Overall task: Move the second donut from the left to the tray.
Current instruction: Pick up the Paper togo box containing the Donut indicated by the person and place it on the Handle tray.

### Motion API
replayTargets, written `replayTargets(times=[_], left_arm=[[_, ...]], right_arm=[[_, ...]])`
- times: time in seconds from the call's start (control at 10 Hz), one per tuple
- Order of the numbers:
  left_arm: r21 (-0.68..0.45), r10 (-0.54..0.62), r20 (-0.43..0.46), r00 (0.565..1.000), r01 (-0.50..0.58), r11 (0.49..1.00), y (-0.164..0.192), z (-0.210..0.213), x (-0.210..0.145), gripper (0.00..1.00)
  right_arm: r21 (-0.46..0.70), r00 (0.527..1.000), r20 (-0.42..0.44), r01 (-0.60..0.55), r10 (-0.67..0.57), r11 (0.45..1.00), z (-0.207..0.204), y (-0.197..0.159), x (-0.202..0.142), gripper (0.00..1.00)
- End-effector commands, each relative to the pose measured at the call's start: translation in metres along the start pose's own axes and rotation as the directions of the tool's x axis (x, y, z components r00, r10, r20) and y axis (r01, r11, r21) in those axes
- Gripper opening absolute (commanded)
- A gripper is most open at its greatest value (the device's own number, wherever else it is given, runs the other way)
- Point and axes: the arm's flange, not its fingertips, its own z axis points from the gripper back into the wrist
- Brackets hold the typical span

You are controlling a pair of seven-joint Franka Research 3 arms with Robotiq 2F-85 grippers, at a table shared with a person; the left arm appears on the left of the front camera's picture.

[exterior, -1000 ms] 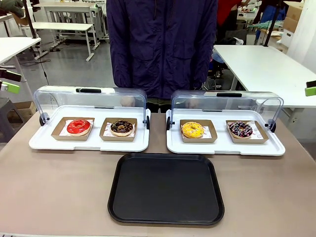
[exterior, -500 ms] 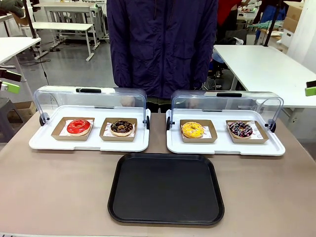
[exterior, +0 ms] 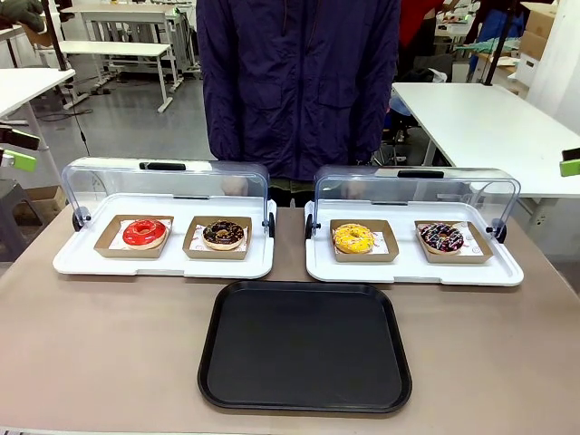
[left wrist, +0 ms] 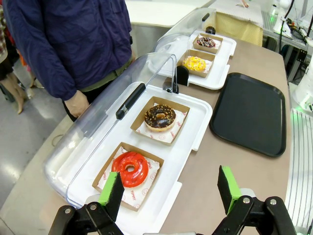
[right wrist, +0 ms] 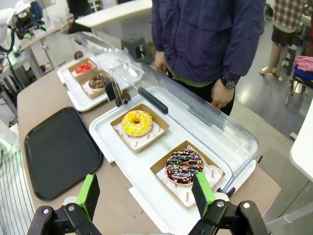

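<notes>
At the left of the desk (exterior: 109, 353) a white tray (exterior: 72, 261) sits with its clear lid (exterior: 109, 186) swung back toward the person (exterior: 299, 82), so its near side is open from above and from the front. In it the red-glazed donut (exterior: 145, 232) lies leftmost. The second donut from the left (exterior: 223, 234), dark chocolate with tan bits, rests in its brown dish (exterior: 193, 249) beside it, near the tray's right rim, with a narrow gap between the two dishes. The left fingers (left wrist: 113, 193) are spread wide with nothing between them, held above the left end of that tray.

At the desk's middle the black tray (exterior: 304, 349) lies flat. Its far rim is just beside both white trays' near edges, and there is open desk on either side. To the right a second white tray (exterior: 498, 270), its lid also back, holds a yellow donut (exterior: 353, 237) and a sprinkled donut (exterior: 441, 237). The right fingers (right wrist: 89, 193) are likewise wide apart and hold nothing, above that tray's right end.

Against the frames before, nothing has shifted: donuts, lids, trays and person stand as they did.
</notes>
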Motion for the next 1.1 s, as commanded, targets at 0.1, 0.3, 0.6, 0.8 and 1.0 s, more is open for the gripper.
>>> replayTargets(times=[0.1,0.3,0.6,0.8,1.0], left_arm=[[-0.004,-0.005,0.009,1.000,0.005,1.000,-0.0006,0.0003,0.0017,1.00],[-0.004,-0.005,0.009,1.000,0.005,1.000,-0.0006,0.0003,0.0017,1.00],[-0.004,-0.005,0.009,1.000,0.005,1.000,-0.0006,0.0003,0.0017,1.00],[-0.004,-0.005,0.009,1.000,0.005,1.000,-0.0006,0.0003,0.0017,1.00],[-0.004,-0.005,0.009,1.000,0.005,1.000,-0.0006,0.0003,0.0017,1.00]], right_arm=[[0.002,1.000,0.006,-0.003,0.003,1.000,-0.0003,0.0004,0.0011,1.00],[0.002,1.000,0.006,-0.003,0.003,1.000,-0.0003,0.0004,0.0011,1.00],[0.002,1.000,0.006,-0.003,0.003,1.000,-0.0003,0.0004,0.0011,1.00],[0.002,1.000,0.006,-0.003,0.003,1.000,-0.0003,0.0004,0.0011,1.00],[0.002,1.000,0.006,-0.003,0.003,1.000,-0.0003,0.0004,0.0011,1.00]])
